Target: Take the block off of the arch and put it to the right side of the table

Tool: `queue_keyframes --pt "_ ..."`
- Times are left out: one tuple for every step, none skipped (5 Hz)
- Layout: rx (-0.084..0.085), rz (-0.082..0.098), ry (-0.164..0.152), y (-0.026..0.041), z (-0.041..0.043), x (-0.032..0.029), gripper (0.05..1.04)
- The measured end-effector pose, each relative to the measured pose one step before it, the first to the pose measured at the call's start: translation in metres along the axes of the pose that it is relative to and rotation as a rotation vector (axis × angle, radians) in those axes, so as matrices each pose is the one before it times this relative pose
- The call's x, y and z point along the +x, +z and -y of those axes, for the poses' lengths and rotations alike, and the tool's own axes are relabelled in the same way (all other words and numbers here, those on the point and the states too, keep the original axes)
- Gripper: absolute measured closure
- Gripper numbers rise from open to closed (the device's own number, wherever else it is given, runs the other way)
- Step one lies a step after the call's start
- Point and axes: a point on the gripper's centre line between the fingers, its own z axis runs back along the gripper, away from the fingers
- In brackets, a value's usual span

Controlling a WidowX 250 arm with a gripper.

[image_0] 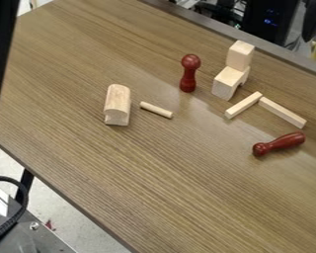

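Note:
A pale wooden block (240, 56) stands upright on the rear part of the wooden arch (228, 81), toward the back right of the table (167, 178). The arch rests on the tabletop, and part of its curved opening shows on its right side, below the block. Nothing is holding either piece.
Left of the arch stands a red pin (188, 73). Two thin sticks (243, 105) (282, 112) lie in front, with a red handle-shaped piece (279, 144) nearer. A dowel (156, 109) and rounded block (118, 105) lie left. A black object (1, 59) borders the left edge.

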Motion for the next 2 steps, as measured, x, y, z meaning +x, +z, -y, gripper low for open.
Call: queue_keyframes --pt "0.005 -0.0489 -0.0015 -0.01873 0.00077 -0.00316 0.084" --pt "-0.0044 -0.0269 0.0029 -0.01711 -0.01536 -0.00131 0.084"
